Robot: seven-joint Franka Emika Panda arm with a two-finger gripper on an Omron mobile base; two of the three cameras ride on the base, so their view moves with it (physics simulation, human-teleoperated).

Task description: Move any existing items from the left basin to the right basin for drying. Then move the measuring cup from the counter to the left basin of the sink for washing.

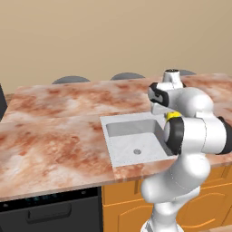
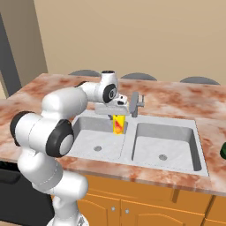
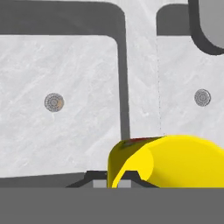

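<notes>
My gripper (image 2: pixel 117 116) is shut on the existing item, a small yellow cup (image 2: pixel 118 124) with a red mark. The cup hangs upright above the left basin (image 2: pixel 95 137), close to the divider and just in front of the grey faucet (image 2: pixel 136 104). In the hand view the yellow cup (image 3: pixel 175 162) sits between my fingertips, with the sink divider (image 3: pixel 142 87) and both drain holes below it. A sliver of the cup (image 1: pixel 172 115) peeks out behind my arm in the left base view. The right basin (image 2: pixel 165 142) holds nothing. A dark green edge of the measuring cup (image 2: pixel 224 151) shows on the counter (image 2: pixel 190 99) at the far right.
The light grey sink (image 1: pixel 136 141) is set in the marbled counter, whose broad surface (image 1: pixel 54 136) stretches to the left. Three dark chair backs (image 2: pixel 139 77) stand along the far edge. A dark appliance front (image 1: pixel 50 210) sits under the counter at the left.
</notes>
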